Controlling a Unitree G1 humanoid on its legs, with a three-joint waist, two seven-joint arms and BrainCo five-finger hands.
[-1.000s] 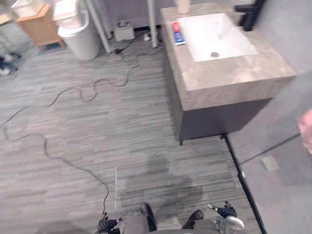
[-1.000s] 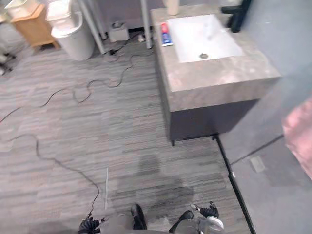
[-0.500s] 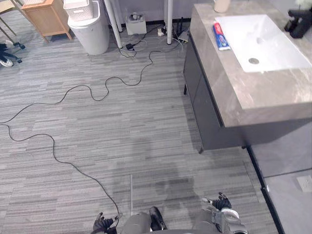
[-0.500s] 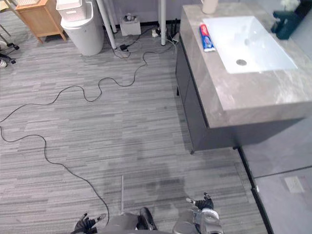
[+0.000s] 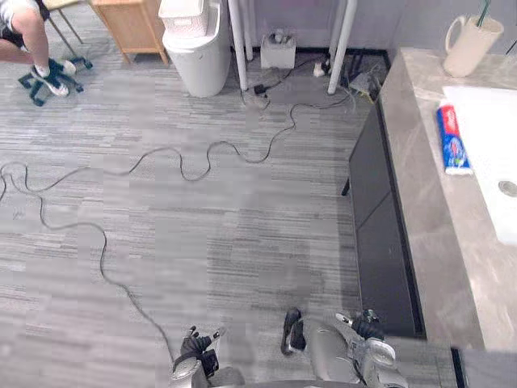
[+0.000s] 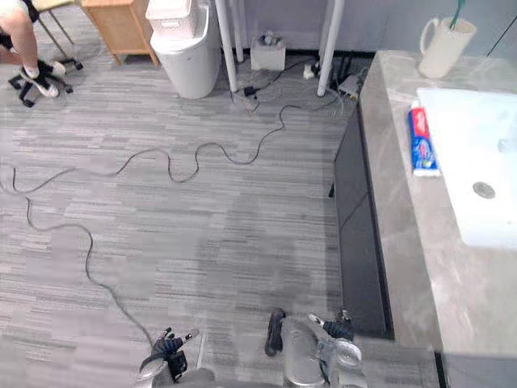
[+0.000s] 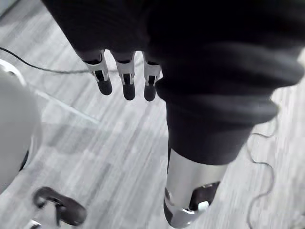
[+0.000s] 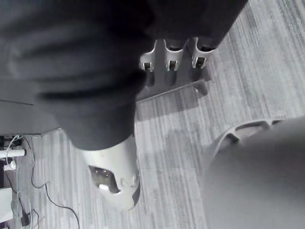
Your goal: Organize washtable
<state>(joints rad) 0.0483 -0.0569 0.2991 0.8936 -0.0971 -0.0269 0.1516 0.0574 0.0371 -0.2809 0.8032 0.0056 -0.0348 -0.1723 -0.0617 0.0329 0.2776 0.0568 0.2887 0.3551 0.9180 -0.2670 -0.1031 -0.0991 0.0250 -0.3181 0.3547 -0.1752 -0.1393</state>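
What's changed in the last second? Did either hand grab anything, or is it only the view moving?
The whole robot turned: the grey stone washtable now sits at the view's right edge. On it, the red-and-blue toothpaste tube beside the white basin and the cream mug at the far corner stayed put. The left hand and right hand still hang low, open, holding nothing.

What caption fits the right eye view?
Toothpaste tube lies beside the white sink on the grey washtable, a mug at the far corner.
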